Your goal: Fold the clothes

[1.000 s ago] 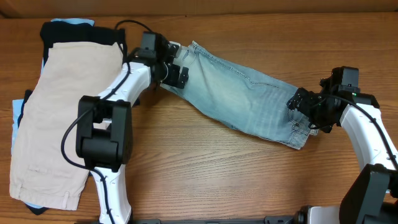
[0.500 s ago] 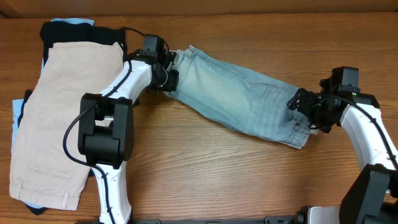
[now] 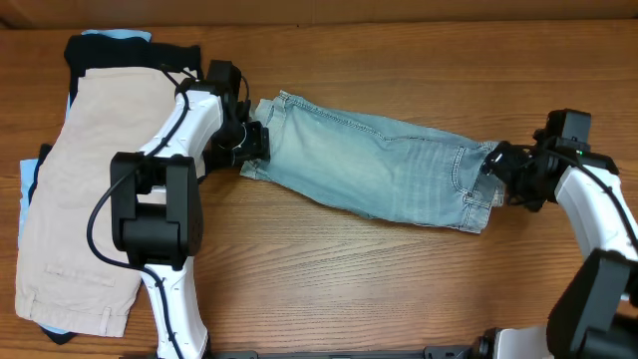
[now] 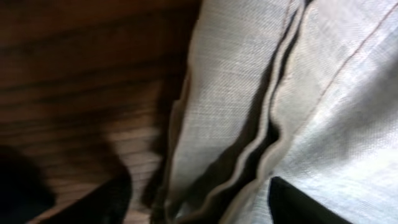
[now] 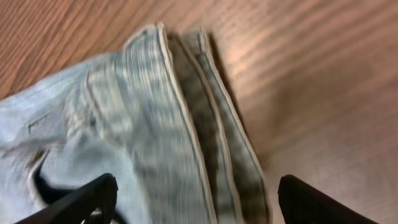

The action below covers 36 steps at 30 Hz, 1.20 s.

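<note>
The faded light-blue denim shorts (image 3: pixel 379 170) lie folded lengthwise across the middle of the wooden table (image 3: pixel 349 289), almost level. My left gripper (image 3: pixel 251 148) is at their left end. In the left wrist view its dark fingers (image 4: pixel 93 202) stand wide apart, with layered denim edges (image 4: pixel 249 93) loose between them. My right gripper (image 3: pixel 495 172) is at the shorts' right end. The right wrist view shows its jaws spread on either side of the stacked denim edge (image 5: pixel 186 124), not pinching it. Beige shorts (image 3: pixel 90 189) top a pile at the left.
Beneath the beige shorts lie a black garment (image 3: pixel 120 50) at the far left corner and a pale-blue one (image 3: pixel 28 189) peeking out at the left edge. The left arm reaches over the right edge of the pile.
The denim shorts slid left and turned more level, drawn by the left gripper, which then opened. The right gripper shifted a little to the right and stays open.
</note>
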Tool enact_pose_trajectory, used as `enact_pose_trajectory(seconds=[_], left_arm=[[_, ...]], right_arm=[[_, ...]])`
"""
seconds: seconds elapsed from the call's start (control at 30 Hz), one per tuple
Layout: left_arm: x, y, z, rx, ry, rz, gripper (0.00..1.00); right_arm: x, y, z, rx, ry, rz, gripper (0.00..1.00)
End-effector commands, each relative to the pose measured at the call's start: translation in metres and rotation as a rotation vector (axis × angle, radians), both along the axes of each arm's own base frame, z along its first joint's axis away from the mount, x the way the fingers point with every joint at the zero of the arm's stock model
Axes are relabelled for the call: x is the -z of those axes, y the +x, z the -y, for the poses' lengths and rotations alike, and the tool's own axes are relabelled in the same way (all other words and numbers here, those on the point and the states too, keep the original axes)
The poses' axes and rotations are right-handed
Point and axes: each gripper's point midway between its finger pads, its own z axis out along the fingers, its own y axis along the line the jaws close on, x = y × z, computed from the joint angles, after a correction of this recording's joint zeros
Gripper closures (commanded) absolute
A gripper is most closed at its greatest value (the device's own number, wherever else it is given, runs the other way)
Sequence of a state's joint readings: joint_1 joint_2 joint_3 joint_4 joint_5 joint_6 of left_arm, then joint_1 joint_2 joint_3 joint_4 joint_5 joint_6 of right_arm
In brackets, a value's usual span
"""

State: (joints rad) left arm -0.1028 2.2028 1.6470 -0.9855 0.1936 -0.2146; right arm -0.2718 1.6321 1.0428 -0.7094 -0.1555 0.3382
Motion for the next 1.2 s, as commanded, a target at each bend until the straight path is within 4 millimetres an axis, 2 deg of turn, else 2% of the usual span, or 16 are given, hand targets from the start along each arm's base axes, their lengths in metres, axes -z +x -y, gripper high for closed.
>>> enact_pose_trajectory(seconds=[0.0,0.07,0.17,0.3,0.37,0.43,0.5,0.57,0.6,0.73,0.8,0.93,1.07,1.1,1.17], left_arm=[[0.014,-0.011,-0.017,0.002,0.081,-0.067,0.2],[0.001,-0.008,-0.017,0.01,0.08,-0.062,0.18],[-0.034,0.003,-0.016,0.028,0.078,-0.01,0.16],[-0.074,0.018,-0.013,0.045,0.067,0.102,0.15],[-0.088,0.024,-0.009,0.069,0.062,0.158,0.14],[-0.094,0.027,-0.007,0.092,0.061,0.189,0.13],[-0.095,0.028,-0.004,0.104,0.061,0.196,0.13],[-0.093,0.027,-0.004,0.104,0.062,0.189,0.13],[-0.092,0.027,-0.004,0.104,0.062,0.189,0.14],[-0.093,0.03,-0.004,0.104,0.061,0.2,0.15],[-0.093,0.031,-0.004,0.103,0.061,0.205,0.15],[-0.094,0.032,-0.005,0.101,0.062,0.207,0.16],[-0.093,0.032,-0.006,0.103,0.065,0.207,0.16],[-0.093,0.032,-0.006,0.103,0.065,0.207,0.16],[-0.094,0.031,-0.006,0.106,0.065,0.205,0.16]], right_arm=[[0.024,0.004,-0.01,-0.074,0.042,-0.02,0.14],[0.037,0.004,-0.013,-0.078,0.067,-0.046,0.13],[0.054,0.002,-0.023,-0.101,0.135,-0.077,0.14],[0.054,0.003,-0.035,-0.135,0.201,-0.064,0.15],[0.051,0.004,-0.048,-0.166,0.255,-0.049,0.18],[0.047,0.004,-0.064,-0.21,0.309,-0.033,0.22],[0.048,0.003,-0.075,-0.236,0.329,-0.032,0.32],[0.051,0.0,-0.084,-0.255,0.331,-0.04,0.75],[0.052,0.0,-0.088,-0.261,0.331,-0.04,0.86],[0.053,0.004,-0.093,-0.241,0.337,-0.026,0.96],[0.051,0.009,-0.095,-0.246,0.348,-0.002,0.96],[0.036,0.02,-0.078,-0.195,0.403,0.052,0.96],[0.014,0.019,-0.04,-0.146,0.383,0.066,0.96],[0.001,0.016,-0.023,-0.127,0.366,0.064,0.96],[-0.02,0.014,-0.006,-0.125,0.348,0.073,0.96]])
